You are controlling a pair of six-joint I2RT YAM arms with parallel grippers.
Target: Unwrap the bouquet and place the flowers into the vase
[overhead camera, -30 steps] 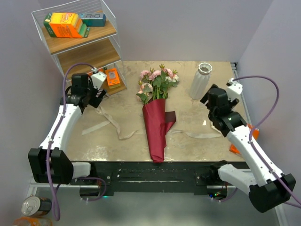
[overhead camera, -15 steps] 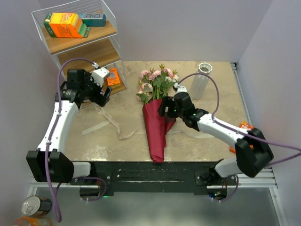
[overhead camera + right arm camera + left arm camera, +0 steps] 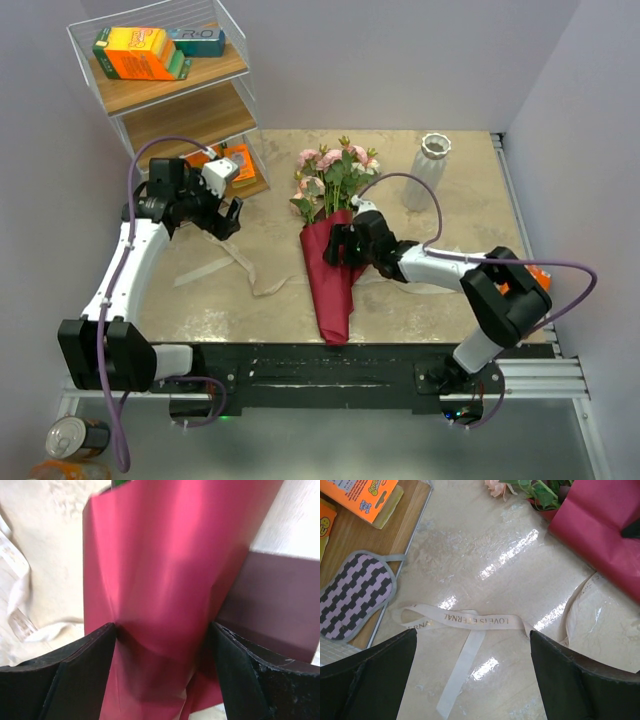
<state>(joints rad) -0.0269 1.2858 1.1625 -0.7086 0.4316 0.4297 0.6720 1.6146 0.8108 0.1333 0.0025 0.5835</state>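
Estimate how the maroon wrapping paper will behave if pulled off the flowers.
The maroon paper is probably thin and floppy: it shows soft creases and a loose flap lying flat. Its sheen suggests it may slip in a pinch. With the ribbon lying loose, it will likely unroll rather than hold its cone.

The shelf rack (image 3: 175, 110) walls off the table's (image 3: 470, 200) far-left corner, and the left gripper (image 3: 228, 217) hangs spread just beside it over flat ribbon (image 3: 470, 621). The right arm (image 3: 440, 265) lies low across the right half, its right gripper (image 3: 338, 245) straddling the bouquet (image 3: 335, 290). Bare tabletop separates the blooms (image 3: 335, 165) from the vase (image 3: 428, 170).
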